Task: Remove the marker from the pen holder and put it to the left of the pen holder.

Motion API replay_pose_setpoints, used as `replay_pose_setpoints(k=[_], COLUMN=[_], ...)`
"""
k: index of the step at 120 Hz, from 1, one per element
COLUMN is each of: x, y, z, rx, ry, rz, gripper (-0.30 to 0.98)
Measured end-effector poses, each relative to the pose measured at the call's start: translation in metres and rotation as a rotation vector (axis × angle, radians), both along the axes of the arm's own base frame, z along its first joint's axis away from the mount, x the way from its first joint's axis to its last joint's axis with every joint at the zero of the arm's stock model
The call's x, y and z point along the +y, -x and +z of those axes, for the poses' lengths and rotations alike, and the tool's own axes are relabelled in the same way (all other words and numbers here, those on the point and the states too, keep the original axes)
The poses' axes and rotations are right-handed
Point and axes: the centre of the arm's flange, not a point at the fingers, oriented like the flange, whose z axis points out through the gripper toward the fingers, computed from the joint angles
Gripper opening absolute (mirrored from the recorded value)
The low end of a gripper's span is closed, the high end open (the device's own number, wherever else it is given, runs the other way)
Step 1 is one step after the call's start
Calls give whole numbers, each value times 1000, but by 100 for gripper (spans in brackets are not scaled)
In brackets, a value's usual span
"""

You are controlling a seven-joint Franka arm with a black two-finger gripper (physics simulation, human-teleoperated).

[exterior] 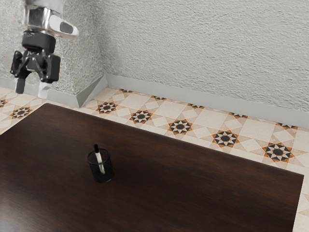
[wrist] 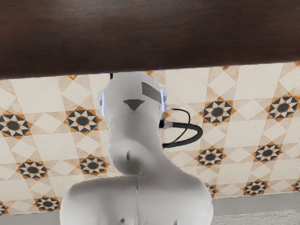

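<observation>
On the tabletop (exterior: 207, 193), the marker (exterior: 99, 158) is inside the pen holder (exterior: 107, 178)

Nearer to the exterior camera, the pen holder stands upright on the dark wooden tabletop, well inside its edges. It is closer to the upper-left corner in the exterior view than to the corner at that view's right. Inside it the marker leans a little, with its black end above the rim, toward the exterior view's left.

Farther away, near that upper-left corner as the exterior view shows it, the gripper (exterior: 32, 89) hangs pointing down, well apart from the marker. It is released: its two fingers (exterior: 20, 86) stand apart.

Behind the tabletop lies the floor (exterior: 159, 119) with star-patterned tiles, then the rough pale wall (exterior: 193, 53). In the wrist view, the white robot base (wrist: 136, 197) is beyond one tabletop edge.
</observation>
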Motion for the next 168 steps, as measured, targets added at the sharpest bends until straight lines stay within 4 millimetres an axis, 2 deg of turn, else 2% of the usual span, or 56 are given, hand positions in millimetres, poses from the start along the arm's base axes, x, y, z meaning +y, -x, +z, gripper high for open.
replay_pose_setpoints(k=[5, 12, 16, 27, 34, 42, 47, 52, 67, 78, 96, 120, 136, 168], x=[-2, -3, -4, 2, 15, 18, 17, 21, 56, 56, 43, 38, 38, 46], y=[-19, -40, -58, -120, -149, -176, -189, -197, -207, -207, -179, -167, -167, -154], z=[-23, -36, -52, -119, -157, -204, -231, -248, -289, -304, -318, -320, -317, -321], rx=[-73, -184, -216, -252, -275, -288, -292, -305, -318, -328, -359, -442, -482, -486], ry=[14, 24, 29, 36, 35, 46, 55, 63, 83, 92, 93, 77, 70, 61], rz=[3, 6, 10, 33, 59, 77, 85, 98, 168, 171, 146, 123, 119, 130], gripper=[69, 69, 69, 69, 69, 69, 69, 69, 69, 68, 66, 53, 40, 23])
